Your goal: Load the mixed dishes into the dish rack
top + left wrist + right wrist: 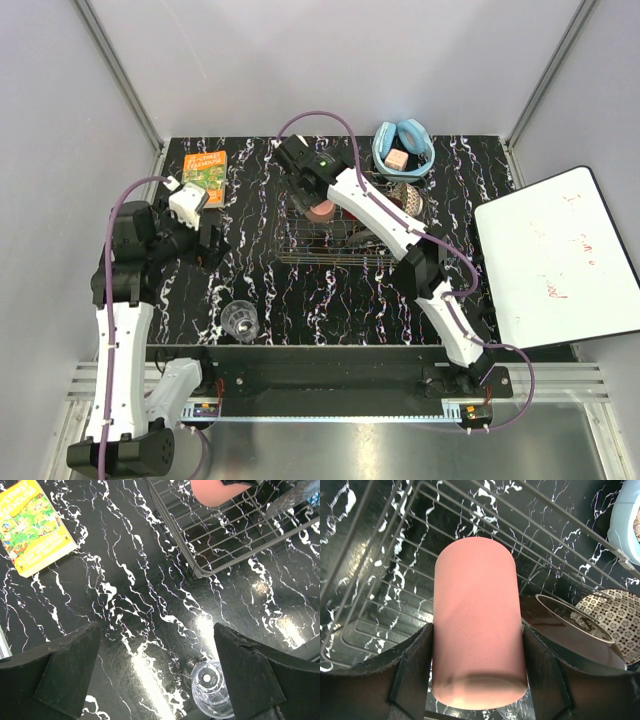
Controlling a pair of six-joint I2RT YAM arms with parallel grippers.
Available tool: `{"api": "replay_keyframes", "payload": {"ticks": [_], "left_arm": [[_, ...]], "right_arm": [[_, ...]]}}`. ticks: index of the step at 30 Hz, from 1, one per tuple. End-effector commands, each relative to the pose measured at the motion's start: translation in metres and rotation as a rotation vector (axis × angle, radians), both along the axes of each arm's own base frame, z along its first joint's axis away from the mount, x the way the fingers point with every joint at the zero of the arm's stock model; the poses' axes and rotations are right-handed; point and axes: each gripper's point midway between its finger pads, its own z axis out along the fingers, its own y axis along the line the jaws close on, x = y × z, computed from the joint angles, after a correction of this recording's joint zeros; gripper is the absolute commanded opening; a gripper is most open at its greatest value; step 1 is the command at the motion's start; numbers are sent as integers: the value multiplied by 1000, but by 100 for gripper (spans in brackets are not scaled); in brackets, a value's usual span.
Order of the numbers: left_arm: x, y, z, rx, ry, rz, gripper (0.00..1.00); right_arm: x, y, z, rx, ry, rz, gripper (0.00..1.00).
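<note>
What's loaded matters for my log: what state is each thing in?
Silvery wire dish rack, partly loaded.
Salmon-pink plastic cup, gripped by right fingers over rack.
Patterned bowl, tilted inside rack.
Small clear glass tumbler, upright on black marbled table, outside rack.
Left fingers, open, empty.
Orange-green book, closed, flat.

— Left?
— Folded back at the elbow, wrist tipped down, left gripper [156,647] spread wide, holding nothing.
— And right?
— Stretched far forward, angled leftward and pointing down, with the right gripper [476,632] clamped on the salmon-pink plastic cup [475,580].
</note>
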Motion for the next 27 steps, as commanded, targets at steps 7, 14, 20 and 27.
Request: {"api": "replay_keyframes", "payload": {"ticks": [7,14,20,27], "left_arm": [[2,14,-23,90,2,15,96],[-1,15,-33,118,11,0,95],[0,16,-42,128,34,-7,95],[1,16,-48,125,46,-8,96]], "right_arm": [[3,20,-32,-16,40,62,0],[12,43,-55,53,70,98,0],[14,57,-59,102,74,132,0],[19,67,-65,135,75,155,25]]}}
